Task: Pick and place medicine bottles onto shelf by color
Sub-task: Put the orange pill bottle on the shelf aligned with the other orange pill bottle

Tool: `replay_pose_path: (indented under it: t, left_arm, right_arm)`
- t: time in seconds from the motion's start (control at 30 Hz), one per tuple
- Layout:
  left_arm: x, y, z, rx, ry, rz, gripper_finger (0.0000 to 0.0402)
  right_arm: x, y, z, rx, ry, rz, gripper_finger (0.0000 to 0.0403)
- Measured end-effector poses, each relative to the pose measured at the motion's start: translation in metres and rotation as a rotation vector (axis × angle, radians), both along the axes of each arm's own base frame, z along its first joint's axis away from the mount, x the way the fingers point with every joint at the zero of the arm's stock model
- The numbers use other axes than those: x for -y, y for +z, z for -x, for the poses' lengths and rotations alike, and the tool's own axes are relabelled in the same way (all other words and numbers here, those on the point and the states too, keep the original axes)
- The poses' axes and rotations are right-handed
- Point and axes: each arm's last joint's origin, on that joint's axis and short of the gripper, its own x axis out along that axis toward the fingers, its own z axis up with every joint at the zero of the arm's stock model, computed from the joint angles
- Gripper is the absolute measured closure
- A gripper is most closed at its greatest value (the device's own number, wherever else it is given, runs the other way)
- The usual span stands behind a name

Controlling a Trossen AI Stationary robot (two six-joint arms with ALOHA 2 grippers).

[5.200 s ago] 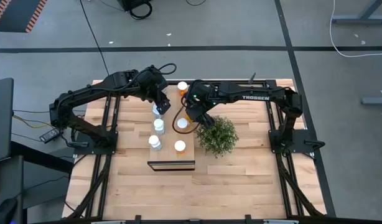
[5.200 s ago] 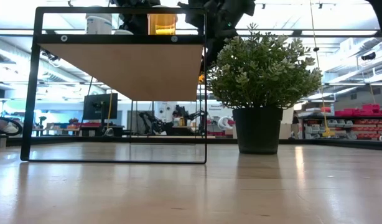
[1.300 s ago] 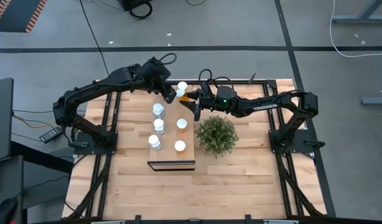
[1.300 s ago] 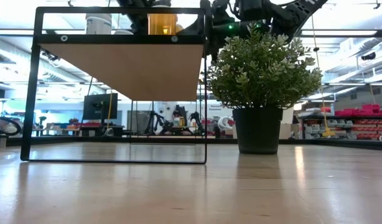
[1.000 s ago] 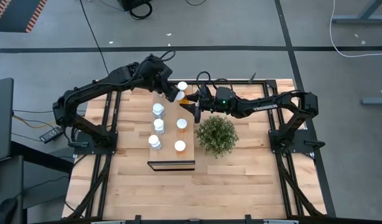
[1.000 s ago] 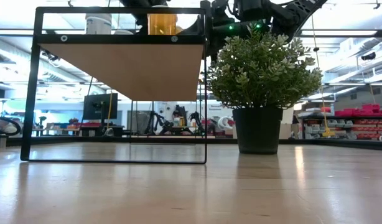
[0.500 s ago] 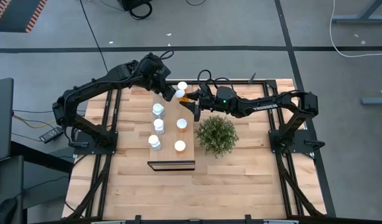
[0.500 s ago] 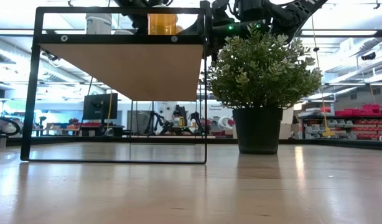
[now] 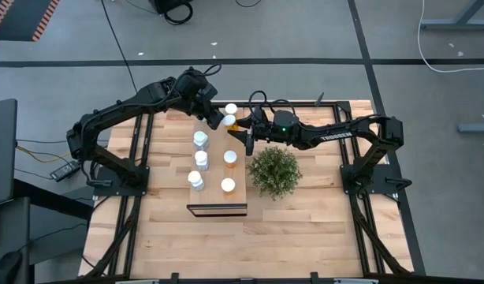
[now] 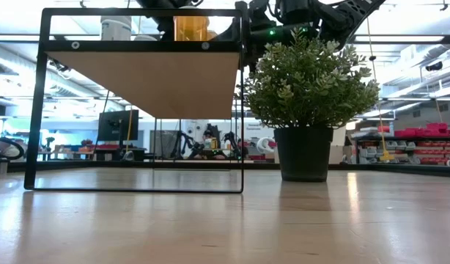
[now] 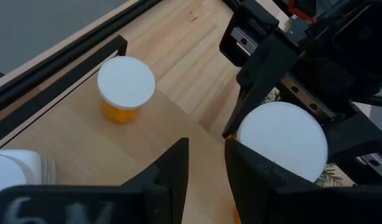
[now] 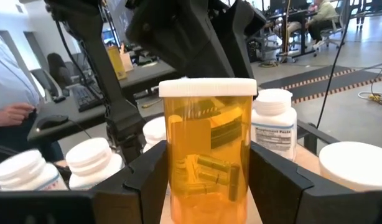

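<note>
The light-wood shelf (image 9: 214,170) carries four white bottles (image 9: 201,159) along its left side and two orange bottles (image 9: 229,158) along its right side. Another orange bottle (image 9: 231,109) stands upright at the shelf's far end and also shows in the left wrist view (image 11: 125,87). My right gripper (image 9: 237,127) is shut on an orange bottle with a white cap (image 12: 208,149) just near of it. My left gripper (image 9: 216,116) hovers close above that cap (image 11: 281,140); it is empty, with a narrow gap between its fingers (image 11: 206,174). My right gripper pinches the orange bottle's body between its two fingers, on the lower part of its two sides (image 12: 169,180). The fingers lie level and come from the table's right side. The bottle stands upright, cap up. The fingers hide its bottom, so I cannot tell whether it rests on anything.
A bushy green potted plant (image 9: 275,171) stands on the table right of the shelf, close under my right arm. The shelf's dark frame (image 10: 141,45) raises its top above the table. A person (image 12: 10,93) shows in the room beyond.
About five seconds ago both grippers were over the shelf's middle, the left at a white bottle and the right at an orange one. Both have since gone to the shelf's far end, where the right holds an orange bottle. In the last second both have kept nearly still.
</note>
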Motion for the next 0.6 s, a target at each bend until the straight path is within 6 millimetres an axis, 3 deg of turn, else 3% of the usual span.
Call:
replay_pose_path:
  t: [0.6]
  left_arm:
    - [0.0051,-0.0004,-0.002,-0.011,-0.031,-0.022,0.0291]
  right_arm:
    - [0.0007,-0.0068,0.0003,-0.078,-0.01,0.041,0.0201]
